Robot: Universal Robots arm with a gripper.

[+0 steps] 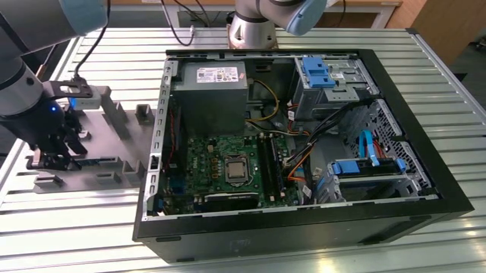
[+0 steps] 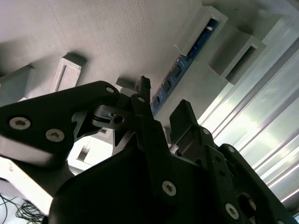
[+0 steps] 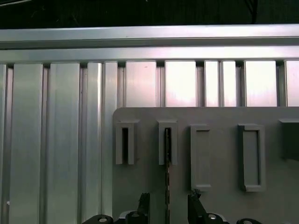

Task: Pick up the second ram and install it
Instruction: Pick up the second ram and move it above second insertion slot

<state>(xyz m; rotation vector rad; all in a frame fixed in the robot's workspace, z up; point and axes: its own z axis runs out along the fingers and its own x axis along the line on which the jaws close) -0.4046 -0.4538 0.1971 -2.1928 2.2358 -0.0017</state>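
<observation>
**Gripper astride second ram, not yet gripping**

Gripper (image 3: 168, 205): jaws apart, holding nothing. In the first wrist view one of its fingers (image 3: 144, 201) stands on each side of the second ram (image 3: 167, 179), with a sliver of grey between each finger and the strip. The ram stands on edge directly between the jaws. It runs away from the gripper, and its far end sits in a slotted block (image 3: 167, 142) just ahead.

Judgement on the grasp:
- Keep the strip centred so both pads meet its flat faces together; one-sided contact would tilt it in the slot.
- Stay square to the strip's length.
- Close gently: it is a thin board and likely to flex.

Beyond the gripper:
- more slotted blocks on the grey tray (image 3: 219, 116)
- the ribbed metal table (image 3: 60, 140) past the tray
- in the exterior view, the open computer case (image 1: 448, 205) with its motherboard (image 1: 205, 165), well apart from the gripper

Unclear:
- Finger bases are cut off at the frame edge.
- I cannot tell how far down the ram's faces the fingertips reach.
- The ram's chips are barely legible, and I could not make out its label.
</observation>
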